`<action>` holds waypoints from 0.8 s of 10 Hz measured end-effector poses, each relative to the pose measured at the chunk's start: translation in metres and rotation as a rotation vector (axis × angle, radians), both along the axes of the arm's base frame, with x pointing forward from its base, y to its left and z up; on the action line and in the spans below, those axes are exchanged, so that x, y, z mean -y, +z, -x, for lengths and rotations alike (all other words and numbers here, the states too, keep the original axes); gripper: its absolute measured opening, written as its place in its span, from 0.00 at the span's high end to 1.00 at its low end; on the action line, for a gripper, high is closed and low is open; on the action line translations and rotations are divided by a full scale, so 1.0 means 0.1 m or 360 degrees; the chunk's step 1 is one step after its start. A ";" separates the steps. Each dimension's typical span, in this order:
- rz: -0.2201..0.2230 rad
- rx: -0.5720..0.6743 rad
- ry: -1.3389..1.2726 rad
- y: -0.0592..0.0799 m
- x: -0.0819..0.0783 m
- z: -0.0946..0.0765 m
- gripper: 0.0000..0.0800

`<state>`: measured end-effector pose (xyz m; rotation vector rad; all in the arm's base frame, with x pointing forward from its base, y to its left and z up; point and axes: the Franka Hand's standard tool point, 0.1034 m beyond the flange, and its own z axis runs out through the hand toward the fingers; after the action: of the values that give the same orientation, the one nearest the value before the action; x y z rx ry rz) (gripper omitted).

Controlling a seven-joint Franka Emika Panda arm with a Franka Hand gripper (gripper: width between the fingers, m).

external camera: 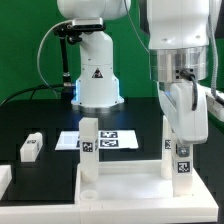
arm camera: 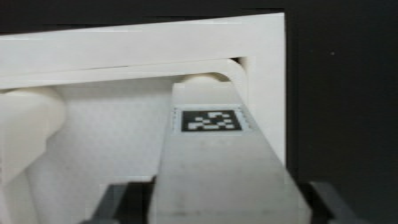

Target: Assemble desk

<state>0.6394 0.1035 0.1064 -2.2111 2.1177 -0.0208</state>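
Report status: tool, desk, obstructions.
Tool shut on leg post, upright on top panel. Second post stands there too. Third post loose on table. Nothing blocks the tool.

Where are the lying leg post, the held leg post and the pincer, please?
lying leg post (external camera: 30, 147), exterior view, middle of its top face.
held leg post (arm camera: 214, 122), wrist view, on its tag.
pincer (arm camera: 226, 204), wrist view, midway between its fingertips.

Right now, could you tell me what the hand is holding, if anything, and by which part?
The hand is shut on a white leg post, gripping it by its upper end; the leg post stands upright on the desk top panel.
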 end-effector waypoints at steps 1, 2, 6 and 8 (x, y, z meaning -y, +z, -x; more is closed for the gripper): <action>0.0050 0.0016 0.0326 0.02 -0.02 -0.02 0.44; 0.0065 0.0040 0.0592 0.05 -0.02 -0.05 0.26; 0.0126 0.0090 0.1193 0.04 -0.01 -0.05 0.19; 0.0188 0.0082 0.1504 0.04 0.01 -0.06 0.19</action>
<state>0.6451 0.1020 0.1104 -2.9804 0.8854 -0.1401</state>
